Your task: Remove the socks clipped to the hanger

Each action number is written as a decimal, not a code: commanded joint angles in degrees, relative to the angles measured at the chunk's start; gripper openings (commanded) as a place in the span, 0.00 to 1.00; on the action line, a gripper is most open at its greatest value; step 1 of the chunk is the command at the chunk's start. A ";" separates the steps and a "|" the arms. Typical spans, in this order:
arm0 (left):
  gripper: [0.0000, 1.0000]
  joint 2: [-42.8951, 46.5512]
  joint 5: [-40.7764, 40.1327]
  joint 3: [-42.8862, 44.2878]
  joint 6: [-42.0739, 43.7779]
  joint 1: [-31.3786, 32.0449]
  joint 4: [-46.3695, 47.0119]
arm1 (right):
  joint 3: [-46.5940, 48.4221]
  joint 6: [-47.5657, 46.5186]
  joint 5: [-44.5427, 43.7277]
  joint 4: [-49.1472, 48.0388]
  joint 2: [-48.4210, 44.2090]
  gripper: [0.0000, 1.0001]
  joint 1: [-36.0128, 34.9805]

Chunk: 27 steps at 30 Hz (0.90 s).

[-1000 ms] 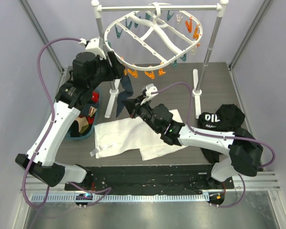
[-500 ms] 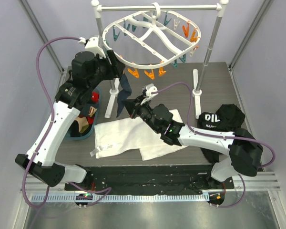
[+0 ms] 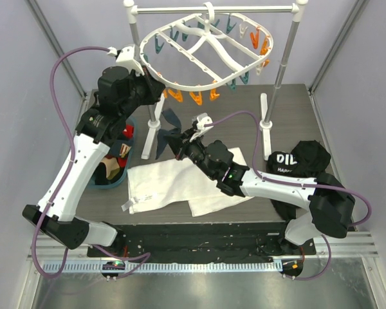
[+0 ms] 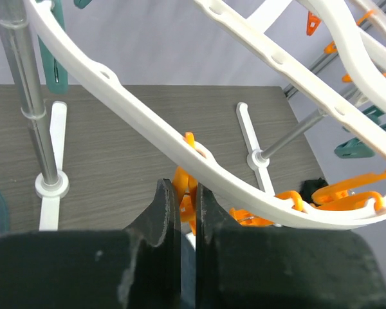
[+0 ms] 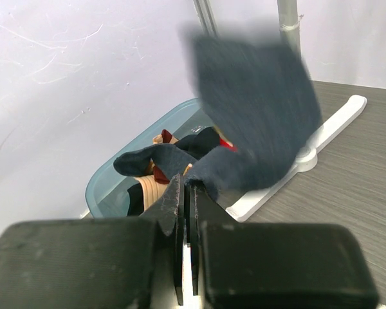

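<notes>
One white hanger (image 4: pixel 145 109), its rim crossing just above the left gripper (image 4: pixel 187 209). One teal bin (image 5: pixel 106 190), beyond the right gripper (image 5: pixel 185 193); it holds a heap of socks (image 5: pixel 157 161), red, tan and dark, exact number unclear. One navy sock (image 5: pixel 254 103) outside the bin, hanging over the right gripper, whose jaws are pinched on its lower edge. Left jaws squeezed onto one orange clip (image 4: pixel 190 145).
</notes>
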<state>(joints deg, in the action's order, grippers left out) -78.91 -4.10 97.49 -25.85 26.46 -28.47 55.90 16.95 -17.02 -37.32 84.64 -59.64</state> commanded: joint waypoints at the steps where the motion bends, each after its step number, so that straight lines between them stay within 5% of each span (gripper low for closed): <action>1: 0.00 -0.10 0.41 2.35 -0.52 -0.27 3.33 | -0.35 0.98 -0.03 -2.93 -0.70 0.01 -0.30; 10: 0.01 -0.45 0.06 2.97 -0.35 -0.27 1.93 | -2.02 2.03 -0.47 -2.67 -0.71 0.01 -0.22; 13: 0.33 -0.01 -1.00 3.05 0.00 -0.18 1.05 | -2.20 2.56 -0.47 -2.67 -0.44 0.01 -0.30; 14: 0.53 0.16 -1.70 3.14 0.09 -0.18 0.61 | -2.20 2.82 -0.47 -2.58 -0.18 0.01 -0.22; 20: 0.90 3.75 -9.17 3.23 -0.43 -0.27 -3.78 | -0.36 5.72 0.58 -2.14 2.54 0.01 -0.30; 22: 1.00 5.34 -9.87 2.79 -0.52 -0.27 -5.27 | 2.00 7.21 1.89 -1.70 4.38 0.01 -0.30; 27: 1.00 12.28 -12.42 0.77 0.53 -0.27 -8.35 | 9.99 10.47 4.35 -1.70 10.53 0.01 -0.57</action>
<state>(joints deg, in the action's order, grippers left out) -73.67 -12.51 98.35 -26.52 26.46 -35.14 57.91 23.46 -14.94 -36.95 92.09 -59.66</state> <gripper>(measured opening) 0.996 0.034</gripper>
